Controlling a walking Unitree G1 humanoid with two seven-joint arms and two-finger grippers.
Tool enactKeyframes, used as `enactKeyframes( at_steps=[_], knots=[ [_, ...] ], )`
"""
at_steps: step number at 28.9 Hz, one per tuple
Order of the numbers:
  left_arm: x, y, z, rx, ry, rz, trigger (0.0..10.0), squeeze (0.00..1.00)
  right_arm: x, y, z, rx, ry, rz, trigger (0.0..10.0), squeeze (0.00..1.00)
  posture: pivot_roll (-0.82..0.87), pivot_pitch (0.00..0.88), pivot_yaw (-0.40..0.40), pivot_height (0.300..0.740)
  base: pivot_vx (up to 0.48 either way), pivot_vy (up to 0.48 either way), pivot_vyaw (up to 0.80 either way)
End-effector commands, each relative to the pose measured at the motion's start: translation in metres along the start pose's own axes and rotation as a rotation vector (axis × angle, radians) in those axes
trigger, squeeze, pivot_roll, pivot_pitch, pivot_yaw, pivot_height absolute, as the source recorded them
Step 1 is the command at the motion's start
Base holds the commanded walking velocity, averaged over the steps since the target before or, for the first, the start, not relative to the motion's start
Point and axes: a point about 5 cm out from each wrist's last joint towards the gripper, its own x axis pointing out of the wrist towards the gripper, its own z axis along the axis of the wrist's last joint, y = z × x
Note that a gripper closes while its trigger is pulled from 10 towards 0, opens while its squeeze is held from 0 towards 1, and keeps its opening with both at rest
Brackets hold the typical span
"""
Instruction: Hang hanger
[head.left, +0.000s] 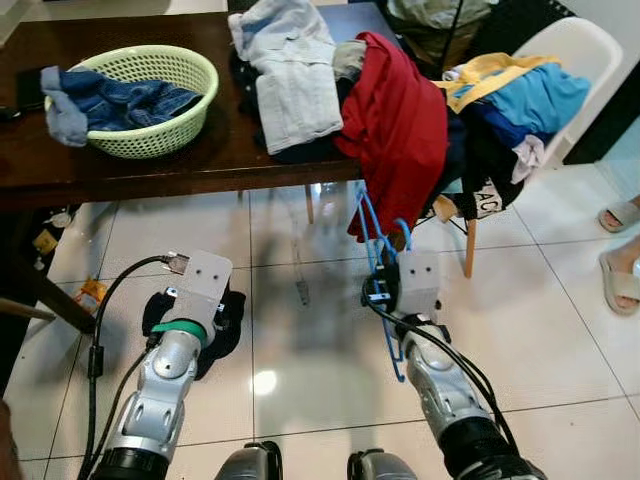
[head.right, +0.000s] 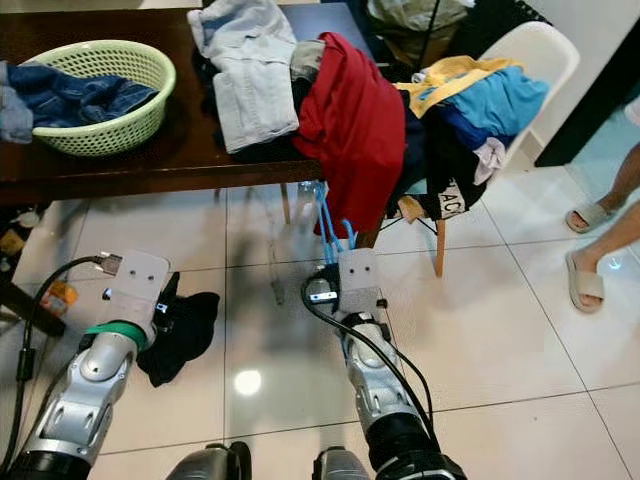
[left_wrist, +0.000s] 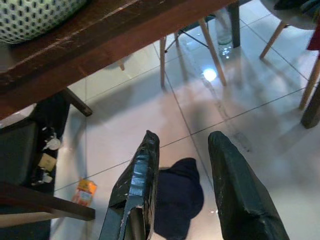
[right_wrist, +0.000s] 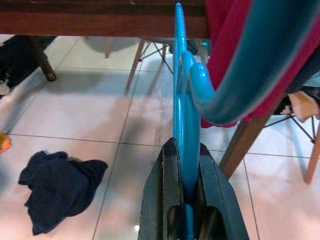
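Observation:
A bright blue plastic hanger (right_wrist: 180, 100) stands edge-on between the fingers of my right gripper (right_wrist: 186, 160), which is shut partway along its body. Its hook (right_wrist: 210, 100) curves up beside a red garment (head.left: 395, 130) that hangs off the table's front edge. From the head, the hanger (head.left: 374, 235) rises in front of my right wrist, just under that red cloth. My left gripper (left_wrist: 182, 142) is open and holds nothing, high over the tiled floor above a dark cloth (left_wrist: 177, 197).
A dark wooden table (head.left: 120, 170) carries a green basket (head.left: 150, 100) of jeans and a heap of clothes. A white chair (head.left: 580, 50) piled with garments stands at the right. A person's sandalled feet (head.left: 620, 250) are at the far right. Chair legs (right_wrist: 240, 145) stand close to the hanger.

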Motion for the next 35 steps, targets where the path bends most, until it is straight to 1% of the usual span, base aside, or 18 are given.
enactKeyframes(
  at_steps=[1, 2, 5, 7, 13, 17, 19, 20, 21, 22, 24, 26, 28, 33, 34, 35],
  knots=[
    [0.001, -0.004, -0.006, 0.002, 0.024, -0.049, 10.0, 0.00, -0.005, -0.001, -0.004, -0.005, 0.001, -0.004, 10.0, 0.00, 0.05, 0.058, 0.095, 0.733, 0.000, 0.000, 0.00],
    [0.001, -0.004, -0.006, 0.002, 0.024, -0.049, 10.0, 0.00, -0.005, -0.001, -0.004, -0.005, 0.001, -0.004, 10.0, 0.00, 0.05, 0.058, 0.095, 0.733, 0.000, 0.000, 0.00],
    [0.001, -0.011, -0.009, 0.003, 0.046, -0.105, 10.0, 0.00, -0.007, -0.001, -0.005, -0.003, -0.004, -0.026, 10.0, 0.00, 0.03, 0.061, 0.123, 0.733, 0.000, 0.000, 0.00],
    [0.000, -0.016, -0.005, -0.020, 0.039, -0.146, 10.0, 0.00, -0.010, 0.001, -0.005, 0.007, -0.013, -0.047, 10.0, 0.00, 0.01, 0.073, 0.126, 0.733, 0.000, 0.000, 0.00],
    [-0.002, -0.015, -0.005, -0.015, 0.039, -0.136, 10.0, 0.00, -0.013, 0.001, -0.006, 0.003, -0.012, -0.049, 10.0, 0.00, 0.01, 0.085, 0.122, 0.733, 0.000, 0.000, 0.00],
    [-0.006, -0.014, 0.001, 0.022, 0.002, -0.136, 10.0, 0.00, -0.014, -0.004, -0.009, -0.011, 0.005, -0.046, 10.0, 0.00, 0.04, 0.110, 0.104, 0.733, 0.000, 0.000, 0.00],
    [-0.006, -0.014, 0.001, 0.022, 0.002, -0.136, 10.0, 0.00, -0.014, -0.004, -0.009, -0.011, 0.005, -0.046, 10.0, 0.00, 0.04, 0.110, 0.104, 0.733, 0.000, 0.000, 0.00],
    [-0.008, -0.010, 0.003, 0.015, -0.013, -0.111, 10.0, 0.00, -0.011, -0.005, -0.007, -0.014, 0.003, -0.043, 10.0, 0.00, 0.05, 0.112, 0.084, 0.733, 0.000, 0.000, 0.00],
    [-0.008, -0.010, 0.003, 0.015, -0.013, -0.111, 10.0, 0.00, -0.011, -0.005, -0.007, -0.014, 0.003, -0.043, 10.0, 0.00, 0.05, 0.112, 0.084, 0.733, 0.000, 0.000, 0.00],
    [-0.007, -0.007, 0.005, 0.002, -0.021, -0.097, 10.0, 0.00, -0.008, -0.003, -0.002, -0.015, -0.006, -0.035, 10.0, 0.00, 0.05, 0.110, 0.076, 0.733, 0.000, 0.000, 0.00],
    [-0.004, -0.007, 0.009, -0.020, -0.037, -0.088, 10.0, 0.00, -0.005, 0.000, 0.002, -0.019, -0.023, -0.012, 10.0, 0.00, 0.05, 0.102, 0.066, 0.733, 0.000, 0.000, 0.00],
    [-0.004, -0.007, 0.009, -0.020, -0.037, -0.088, 10.0, 0.00, -0.005, 0.000, 0.002, -0.019, -0.023, -0.012, 10.0, 0.00, 0.05, 0.102, 0.066, 0.733, 0.000, 0.000, 0.00],
    [-0.001, -0.011, 0.010, -0.028, -0.040, -0.093, 10.0, 0.00, -0.004, -0.001, 0.002, -0.011, -0.021, -0.020, 10.0, 0.00, 0.04, 0.079, 0.055, 0.733, 0.000, 0.000, 0.00],
    [0.001, -0.015, 0.012, -0.035, -0.040, -0.099, 10.0, 0.00, -0.005, -0.003, 0.002, -0.007, -0.019, -0.026, 10.0, 0.00, 0.02, 0.080, 0.052, 0.733, 0.000, 0.000, 0.00],
    [0.003, -0.017, 0.012, -0.036, -0.038, -0.097, 10.0, 0.00, -0.006, -0.004, 0.000, 0.016, -0.002, -0.028, 10.0, 0.00, 0.02, 0.079, 0.048, 0.733, 0.000, 0.000, -0.79],
    [0.003, -0.017, 0.012, -0.036, -0.038, -0.097, 10.0, 0.00, -0.006, -0.004, 0.000, 0.016, -0.002, -0.028, 10.0, 0.00, 0.02, 0.079, 0.048, 0.733, 0.000, 0.000, -0.79]
  ],
)
